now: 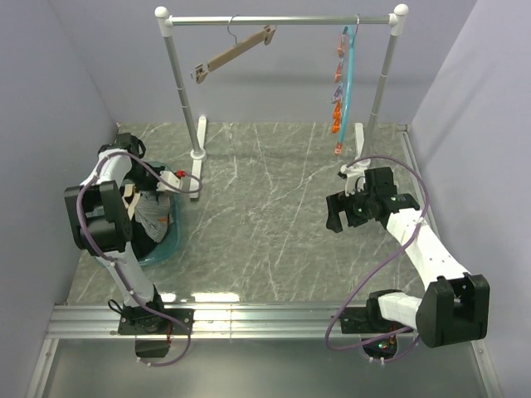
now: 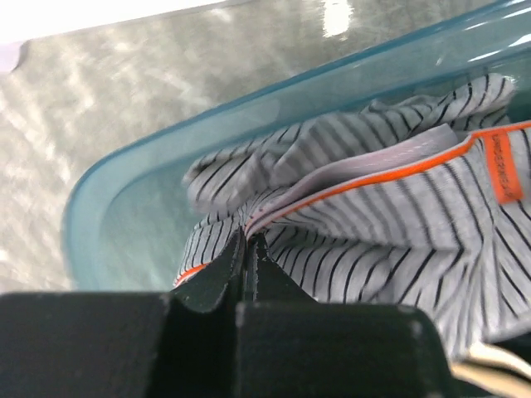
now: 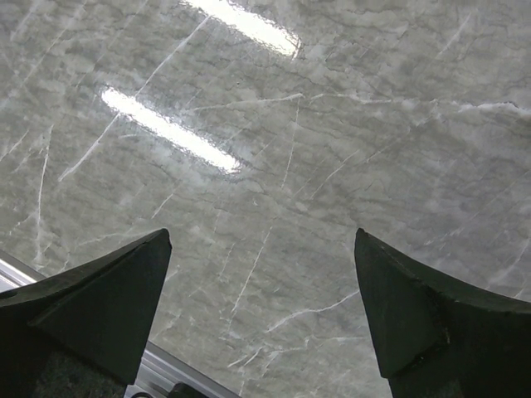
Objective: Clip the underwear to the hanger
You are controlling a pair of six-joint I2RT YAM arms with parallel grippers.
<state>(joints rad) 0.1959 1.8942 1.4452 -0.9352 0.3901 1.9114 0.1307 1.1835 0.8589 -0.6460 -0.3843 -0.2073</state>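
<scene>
One thin fold of the underwear [image 2: 373,232] is pinched in the left gripper [image 2: 247,247] and could slip free on lifting; the right gripper [image 3: 261,249] gapes wide

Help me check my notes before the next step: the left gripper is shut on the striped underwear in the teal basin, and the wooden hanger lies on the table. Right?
Not quite. The wooden hanger hangs tilted from the rail, not on the table; the top external view shows it. The rest holds: the left gripper is shut on the striped underwear in the teal basin.
</scene>
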